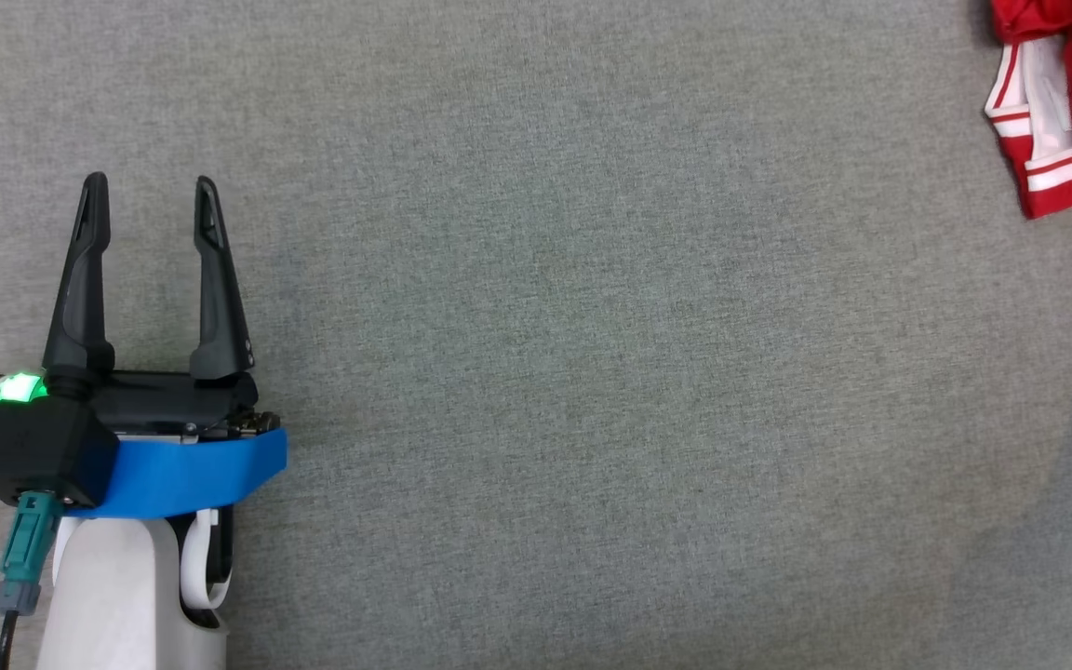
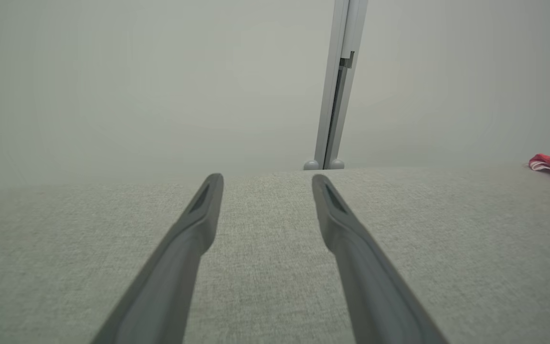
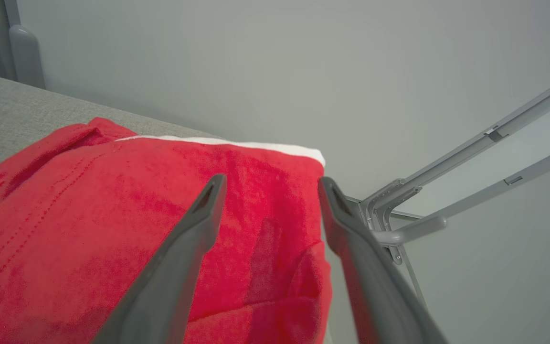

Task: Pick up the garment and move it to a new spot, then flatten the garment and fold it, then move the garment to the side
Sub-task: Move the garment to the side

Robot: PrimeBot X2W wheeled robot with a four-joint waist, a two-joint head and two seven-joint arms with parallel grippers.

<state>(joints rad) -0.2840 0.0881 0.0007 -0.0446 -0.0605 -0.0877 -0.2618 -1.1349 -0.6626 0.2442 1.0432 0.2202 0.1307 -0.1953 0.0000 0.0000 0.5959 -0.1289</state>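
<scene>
**Inspector:** Condition of the garment?

**Assistant:** The garment (image 3: 112, 229) is red with a soft, napped face. A line of stitching runs across it and a white band edges its far side. It is bunched rather than flat, with folds near the gripper's base. In the head view, white panels with red stripes show at one corner.

**Inspector:** Its position?

**Assistant:** It lies directly beneath and ahead of the right gripper (image 3: 271, 179), on the grey cloth surface (image 1: 592, 372). One finger crosses over the red fabric and the other runs along the garment's edge. From the left gripper (image 1: 151, 184), the garment sits well apart, forward and off to the right.

**Inspector:** State of the right gripper?

**Assistant:** The fingers are spread wide with nothing clamped between them. I cannot tell whether they touch the fabric.

**Inspector:** And the left?

**Assistant:** It is likewise spread wide and holds nothing. It hangs over bare grey surface.
</scene>
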